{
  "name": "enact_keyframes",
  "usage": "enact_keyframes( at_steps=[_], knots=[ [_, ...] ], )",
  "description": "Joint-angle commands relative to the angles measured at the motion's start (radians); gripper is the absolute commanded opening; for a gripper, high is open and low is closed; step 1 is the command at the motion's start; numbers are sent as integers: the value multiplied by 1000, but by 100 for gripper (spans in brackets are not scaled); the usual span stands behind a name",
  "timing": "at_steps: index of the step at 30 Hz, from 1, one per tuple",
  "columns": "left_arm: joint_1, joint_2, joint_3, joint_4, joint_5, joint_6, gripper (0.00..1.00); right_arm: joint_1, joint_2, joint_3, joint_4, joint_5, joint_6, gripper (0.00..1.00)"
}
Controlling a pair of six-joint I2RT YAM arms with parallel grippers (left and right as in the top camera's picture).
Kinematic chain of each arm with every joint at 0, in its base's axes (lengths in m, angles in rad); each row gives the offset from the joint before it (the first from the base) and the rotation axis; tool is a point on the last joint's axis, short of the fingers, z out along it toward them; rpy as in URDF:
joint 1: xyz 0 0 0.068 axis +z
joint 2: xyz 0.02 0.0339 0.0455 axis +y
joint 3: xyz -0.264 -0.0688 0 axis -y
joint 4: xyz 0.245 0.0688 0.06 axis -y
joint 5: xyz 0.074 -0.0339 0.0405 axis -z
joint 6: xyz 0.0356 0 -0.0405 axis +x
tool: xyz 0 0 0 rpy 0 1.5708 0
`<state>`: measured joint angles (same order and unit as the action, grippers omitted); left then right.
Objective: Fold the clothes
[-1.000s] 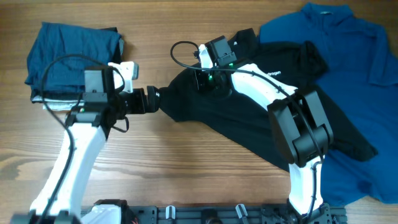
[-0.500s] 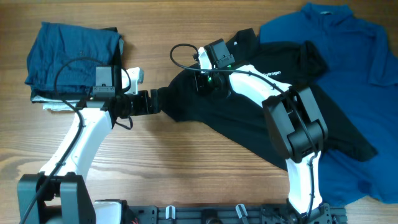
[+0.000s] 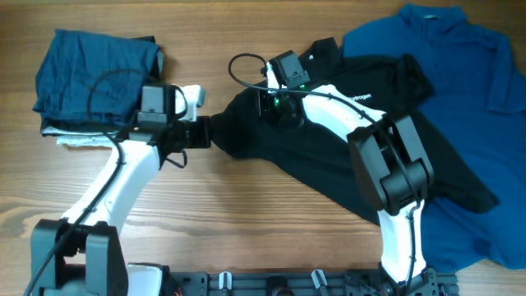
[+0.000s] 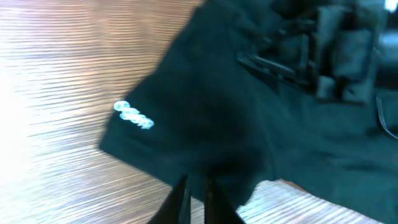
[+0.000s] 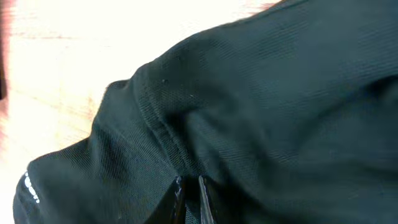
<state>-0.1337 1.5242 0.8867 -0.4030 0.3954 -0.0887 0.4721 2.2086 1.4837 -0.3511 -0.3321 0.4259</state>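
Black shirt [image 3: 329, 156], partly overlapping the blue shirt [image 3: 460, 82], is pinched by right hand [image 5: 188, 185].

Wooden table [image 3: 246, 214] with, perhaps, a black mounting rail [image 3: 271, 285] at its near edge.

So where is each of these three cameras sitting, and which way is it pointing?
Overhead: fixed above the table, looking straight down; both arms, black shirt, blue shirt show.
Left wrist: on the left arm, facing forward past the left gripper, which is above the black shirt's edge.
Right wrist: likewise; right gripper pinches a fold.
Shared: both wrist views show the black shirt.
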Motion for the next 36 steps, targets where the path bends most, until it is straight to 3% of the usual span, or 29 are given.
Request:
enact_keyframes(
  at_steps=[1,11,19,22,26,32,36],
  knots=[
    [-68,8,15,14,-3,2,4,-40,42,-13,-24,127,24,10],
    [-200,140,15,98,-76,2,4,-68,42,-13,-31,125,48,11],
    [-204,287,15,159,-92,-14,4,-68,42,-13,-36,126,47,11],
    [-204,287,15,122,-134,-97,4,-72,27,-12,-40,126,35,11],
    [-205,287,15,66,-130,-189,4,-112,-103,-12,-94,81,-89,25],
    [-205,287,15,55,-131,-189,4,-266,-418,-12,-337,184,-113,34],
    [-205,287,15,62,-131,-190,5,-447,-481,-13,-518,214,-117,34]
  ],
)
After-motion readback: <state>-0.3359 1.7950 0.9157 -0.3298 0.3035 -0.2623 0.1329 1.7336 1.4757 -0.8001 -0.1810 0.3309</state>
